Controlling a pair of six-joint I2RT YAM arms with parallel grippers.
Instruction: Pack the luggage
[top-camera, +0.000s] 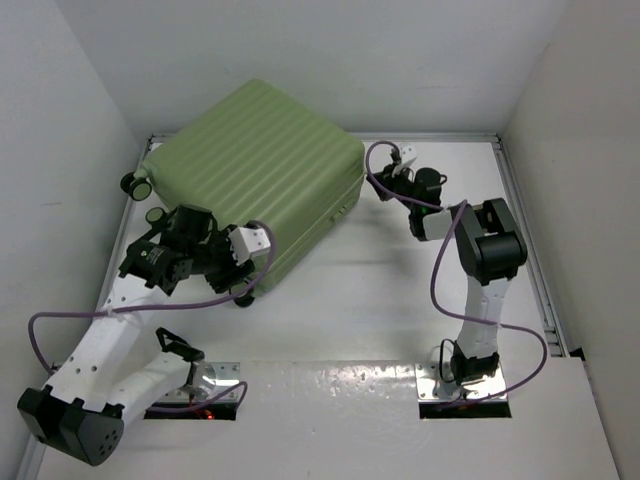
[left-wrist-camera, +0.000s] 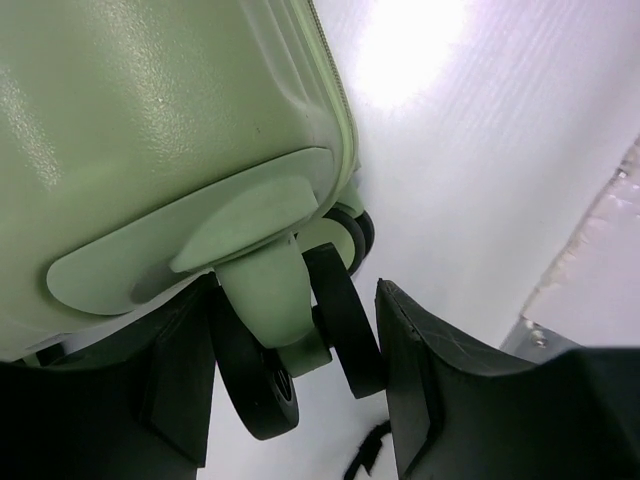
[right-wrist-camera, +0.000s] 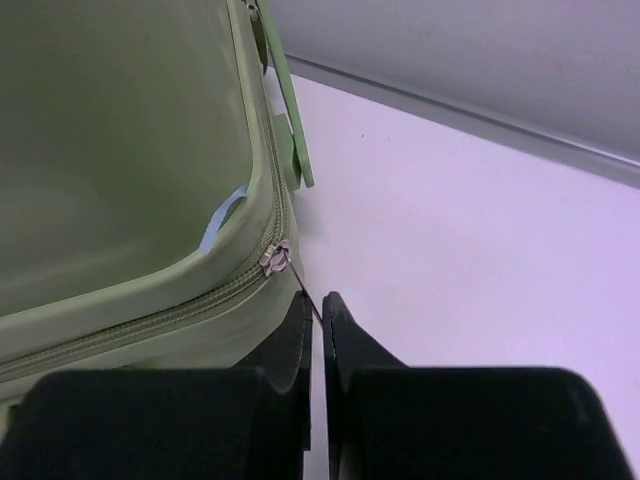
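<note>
One luggage (top-camera: 255, 170) (zipped, contents unseen) is recorded on the table (top-camera: 370, 320); left gripper (left-wrist-camera: 288, 300) closed on a wheel (left-wrist-camera: 345, 320), right gripper (right-wrist-camera: 318, 305) pressed together.

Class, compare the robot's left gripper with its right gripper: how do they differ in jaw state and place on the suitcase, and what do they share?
The left gripper stands part open, gripping a black wheel; the right gripper is shut. The left gripper is at a wheeled corner of the luggage; the right gripper is at its zipper seam, apparently pinching the thin zipper pull. Both have black fingers and meet the same closed luggage.
</note>
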